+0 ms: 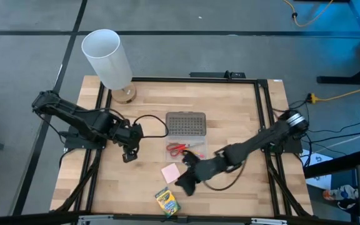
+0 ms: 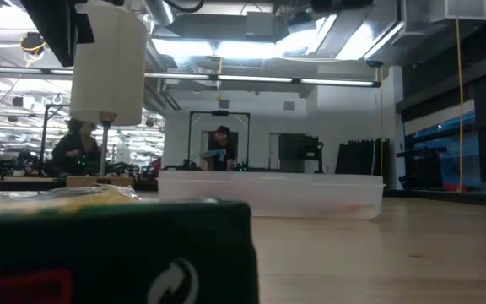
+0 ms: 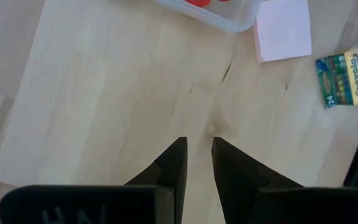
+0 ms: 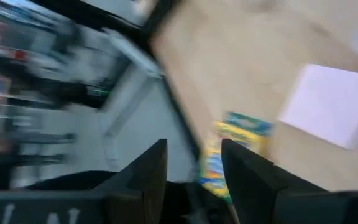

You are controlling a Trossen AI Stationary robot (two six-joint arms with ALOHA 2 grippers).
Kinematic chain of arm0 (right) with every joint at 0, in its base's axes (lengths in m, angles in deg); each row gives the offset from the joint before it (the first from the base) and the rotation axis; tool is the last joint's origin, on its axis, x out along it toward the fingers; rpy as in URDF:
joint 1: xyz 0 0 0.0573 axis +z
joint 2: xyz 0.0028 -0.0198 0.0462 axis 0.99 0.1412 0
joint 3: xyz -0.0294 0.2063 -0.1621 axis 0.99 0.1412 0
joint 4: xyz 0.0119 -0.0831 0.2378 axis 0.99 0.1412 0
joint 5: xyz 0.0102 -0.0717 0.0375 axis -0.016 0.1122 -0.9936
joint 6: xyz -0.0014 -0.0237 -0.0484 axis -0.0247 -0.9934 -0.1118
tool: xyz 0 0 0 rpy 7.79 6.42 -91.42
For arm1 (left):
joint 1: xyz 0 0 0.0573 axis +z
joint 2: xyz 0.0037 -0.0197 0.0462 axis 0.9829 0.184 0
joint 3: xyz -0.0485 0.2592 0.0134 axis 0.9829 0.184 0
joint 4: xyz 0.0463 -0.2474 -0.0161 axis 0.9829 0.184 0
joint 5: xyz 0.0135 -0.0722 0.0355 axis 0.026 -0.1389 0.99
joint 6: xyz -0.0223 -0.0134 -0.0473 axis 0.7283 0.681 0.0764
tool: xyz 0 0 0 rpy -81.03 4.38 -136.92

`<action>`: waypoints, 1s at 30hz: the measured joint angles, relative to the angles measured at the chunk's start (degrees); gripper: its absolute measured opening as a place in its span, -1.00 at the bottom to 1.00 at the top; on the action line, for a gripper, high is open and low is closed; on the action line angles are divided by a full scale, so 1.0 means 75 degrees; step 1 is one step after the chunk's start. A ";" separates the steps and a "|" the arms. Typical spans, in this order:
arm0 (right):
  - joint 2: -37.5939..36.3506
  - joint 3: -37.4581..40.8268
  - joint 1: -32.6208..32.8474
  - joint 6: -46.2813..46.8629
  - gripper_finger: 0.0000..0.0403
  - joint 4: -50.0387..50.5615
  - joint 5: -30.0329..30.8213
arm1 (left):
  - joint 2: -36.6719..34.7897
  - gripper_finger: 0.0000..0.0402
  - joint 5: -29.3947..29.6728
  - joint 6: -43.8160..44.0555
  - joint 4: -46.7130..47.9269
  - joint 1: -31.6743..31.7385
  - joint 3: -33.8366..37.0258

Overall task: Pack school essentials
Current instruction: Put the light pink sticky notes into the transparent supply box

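Note:
The pink sticky-note pad [image 1: 170, 172] [image 3: 283, 30] [image 4: 337, 106] lies flat on the table near its near edge. The yellow-green crayon box [image 1: 166, 201] [image 3: 352, 76] [image 4: 229, 155] lies flat just nearer, filling the low view's foreground [image 2: 108, 245]. Red-handled scissors [image 1: 178, 149] lie in the clear case [image 1: 184, 150] [image 2: 268, 194]. My right gripper [image 1: 186, 184] [image 4: 193, 152] is open, close to the right of the pad and touching nothing. My left gripper [image 1: 129, 154] [image 3: 199, 146] hovers over bare wood left of the case, its fingers narrowly open. Pencils and pen lie in the clear case.
The grey dotted lid [image 1: 186, 123] lies just beyond the clear case. A tall white cylinder [image 1: 107, 59] [image 2: 108, 67] stands on a wooden base at the far left corner. A dark cable [image 1: 152, 119] loops from the left arm. Bare wood lies right of the case.

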 joint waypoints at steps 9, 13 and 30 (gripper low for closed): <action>0.2108 -0.2867 -0.0092 0.0291 -0.30 0.3006 0.0876 | -0.0170 -0.66 -0.0086 0.0007 -0.0090 -0.0075 0.0002; 0.2804 -0.3156 -0.0111 0.0855 -0.30 0.3105 0.1129 | -0.0755 -0.66 0.0148 -0.0107 -0.0580 -0.0237 0.0002; 0.4106 -0.3198 -0.0587 0.2023 -0.37 0.3188 0.0056 | -0.2587 -0.66 0.1376 -0.0303 -0.1008 -0.0209 0.0002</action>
